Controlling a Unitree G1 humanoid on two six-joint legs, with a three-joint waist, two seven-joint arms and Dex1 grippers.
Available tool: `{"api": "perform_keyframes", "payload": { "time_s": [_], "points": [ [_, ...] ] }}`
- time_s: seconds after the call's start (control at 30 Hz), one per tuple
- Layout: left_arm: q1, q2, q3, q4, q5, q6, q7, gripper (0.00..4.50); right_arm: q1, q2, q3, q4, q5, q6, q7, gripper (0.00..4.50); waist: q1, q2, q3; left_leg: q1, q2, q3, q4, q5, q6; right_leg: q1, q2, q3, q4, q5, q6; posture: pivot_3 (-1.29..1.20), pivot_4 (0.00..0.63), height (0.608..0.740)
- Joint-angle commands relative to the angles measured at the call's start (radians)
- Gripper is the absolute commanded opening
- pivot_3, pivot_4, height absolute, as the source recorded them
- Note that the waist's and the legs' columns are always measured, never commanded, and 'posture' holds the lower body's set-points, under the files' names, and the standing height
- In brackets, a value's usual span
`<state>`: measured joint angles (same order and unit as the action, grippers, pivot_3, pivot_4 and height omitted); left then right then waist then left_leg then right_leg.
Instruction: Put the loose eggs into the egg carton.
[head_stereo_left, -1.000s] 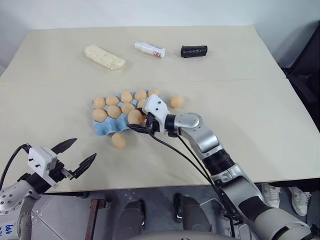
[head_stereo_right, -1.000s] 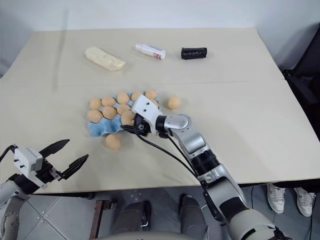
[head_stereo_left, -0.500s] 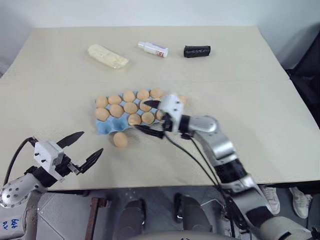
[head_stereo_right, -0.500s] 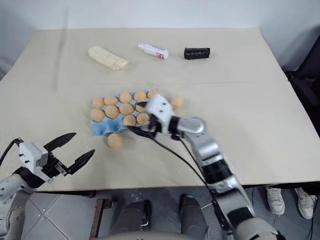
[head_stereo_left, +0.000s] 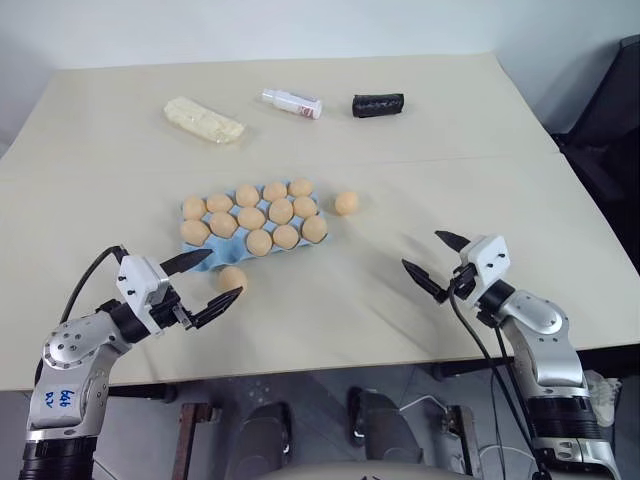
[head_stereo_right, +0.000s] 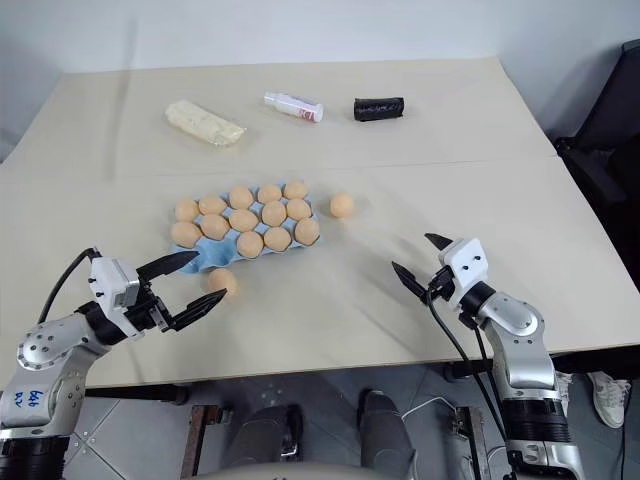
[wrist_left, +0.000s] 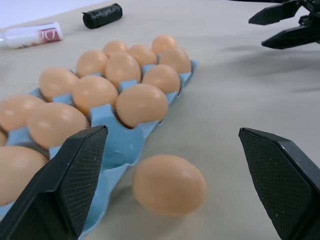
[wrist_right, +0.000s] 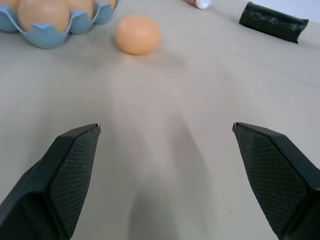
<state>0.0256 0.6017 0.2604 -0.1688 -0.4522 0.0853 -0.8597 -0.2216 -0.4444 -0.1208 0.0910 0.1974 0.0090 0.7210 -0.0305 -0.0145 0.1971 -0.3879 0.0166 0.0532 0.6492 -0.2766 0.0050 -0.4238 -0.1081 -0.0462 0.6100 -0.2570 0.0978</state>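
Note:
The light blue egg carton (head_stereo_left: 200, 256) lies mid-table with several tan eggs in its cups. One loose egg (head_stereo_left: 232, 278) rests on the table against the carton's near edge. It sits just ahead of my left gripper (head_stereo_left: 224, 274), which is open with its fingers spread to either side of the egg (wrist_left: 169, 184) without touching it. A second loose egg (head_stereo_left: 346, 203) lies right of the carton. My right gripper (head_stereo_left: 420, 250) hovers open and empty over bare table at the near right, well away from that egg (wrist_right: 138, 34).
Along the far side of the table (head_stereo_left: 480, 180) lie a pale yellow wrapped block (head_stereo_left: 205, 118), a small white bottle (head_stereo_left: 292, 101) and a black roll (head_stereo_left: 378, 104). The table's front edge runs close under both grippers.
My right gripper left the carton, opened and swung far to the right, leaving an egg in a near cup. The left gripper came forward and right toward the loose egg.

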Motion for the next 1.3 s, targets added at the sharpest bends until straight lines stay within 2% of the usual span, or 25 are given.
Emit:
{"api": "perform_keyframes", "payload": {
  "time_s": [0.03, 0.23, 0.37, 0.5, 0.73, 0.93, 1.03, 1.2, 1.27, 1.3],
  "points": [
    [-0.022, 0.011, 0.000, 0.000, 0.003, -0.018, -0.012, 4.50, -0.100, -0.001, 0.019, 0.048, 0.002, 0.012, -0.004, 4.45, 0.001, 0.000, 0.000, 0.000, 0.000, 0.000, 0.000, 0.001, 0.000, 0.000, 0.000, 0.000, 0.000, 0.001, -0.001, 0.00, 0.150, 0.740],
    [-0.027, 0.004, 0.001, -0.014, -0.012, -0.003, -0.008, 4.50, -0.335, 0.029, 0.076, 0.278, -0.023, 0.010, 0.016, 4.45, 0.002, 0.000, 0.000, 0.000, 0.001, 0.000, -0.001, 0.002, 0.000, -0.001, -0.001, 0.001, 0.000, 0.002, -0.002, 0.00, 0.150, 0.740],
    [0.008, -0.003, 0.019, -0.043, -0.005, -0.014, 0.014, 4.50, -0.564, 0.097, 0.109, 0.516, -0.054, 0.018, -0.003, 4.45, -0.005, 0.000, 0.000, -0.003, 0.002, 0.003, -0.001, 0.001, -0.001, -0.005, -0.001, 0.001, 0.001, 0.002, -0.002, 0.00, 0.150, 0.740],
    [0.050, -0.009, 0.034, -0.071, 0.002, -0.023, 0.038, 4.50, -0.712, 0.178, 0.106, 0.706, -0.048, -0.010, -0.007, 4.45, -0.007, 0.000, 0.000, -0.003, 0.003, 0.003, -0.002, 0.001, -0.001, -0.005, -0.002, 0.000, 0.000, 0.002, -0.002, 0.00, 0.150, 0.740],
    [0.104, -0.013, 0.048, -0.111, -0.002, -0.028, 0.067, 4.50, -0.816, 0.253, 0.141, 0.937, -0.121, -0.063, -0.036, 4.45, -0.004, 0.001, 0.000, -0.004, 0.003, 0.002, -0.003, -0.001, -0.002, -0.005, -0.004, -0.002, -0.002, 0.002, -0.002, 0.00, 0.150, 0.740],
    [0.105, -0.009, 0.052, -0.117, -0.005, -0.027, 0.075, 4.50, -0.851, 0.271, 0.126, 1.002, -0.129, -0.092, -0.045, 4.45, -0.012, 0.001, 0.000, -0.004, 0.003, 0.003, -0.003, -0.001, -0.002, -0.006, -0.005, -0.003, -0.001, 0.002, -0.002, 0.00, 0.150, 0.740],
    [0.104, -0.008, 0.054, -0.118, -0.006, -0.025, 0.076, 4.50, -0.855, 0.270, 0.122, 1.010, -0.129, -0.099, -0.037, 3.86, -0.022, 0.001, 0.000, -0.004, 0.003, 0.003, -0.004, -0.001, -0.002, -0.006, -0.005, -0.003, -0.001, 0.002, -0.002, 0.00, 0.150, 0.740],
    [0.106, -0.009, 0.061, -0.118, -0.007, -0.024, 0.078, 4.50, -0.848, 0.264, 0.112, 0.990, -0.119, -0.119, -0.002, 2.22, -0.029, 0.001, 0.000, -0.004, 0.003, 0.004, -0.004, -0.001, -0.002, -0.006, -0.005, -0.003, -0.001, 0.002, -0.002, 0.00, 0.150, 0.740],
    [0.116, -0.009, 0.083, -0.113, -0.012, -0.024, 0.084, 4.50, -0.850, 0.260, 0.106, 0.961, -0.109, -0.116, 0.017, 1.94, -0.029, 0.001, 0.000, -0.003, 0.003, 0.004, -0.004, -0.001, -0.002, -0.006, -0.005, -0.003, -0.001, 0.002, -0.002, 0.00, 0.150, 0.740],
    [0.128, -0.010, 0.101, -0.108, -0.015, -0.025, 0.090, 4.50, -0.853, 0.259, 0.106, 0.934, -0.101, -0.108, 0.038, 1.94, -0.029, 0.001, 0.001, -0.003, 0.003, 0.004, -0.004, -0.001, -0.002, -0.006, -0.005, -0.003, -0.001, 0.002, -0.002, 0.00, 0.150, 0.740]
  ]
}}
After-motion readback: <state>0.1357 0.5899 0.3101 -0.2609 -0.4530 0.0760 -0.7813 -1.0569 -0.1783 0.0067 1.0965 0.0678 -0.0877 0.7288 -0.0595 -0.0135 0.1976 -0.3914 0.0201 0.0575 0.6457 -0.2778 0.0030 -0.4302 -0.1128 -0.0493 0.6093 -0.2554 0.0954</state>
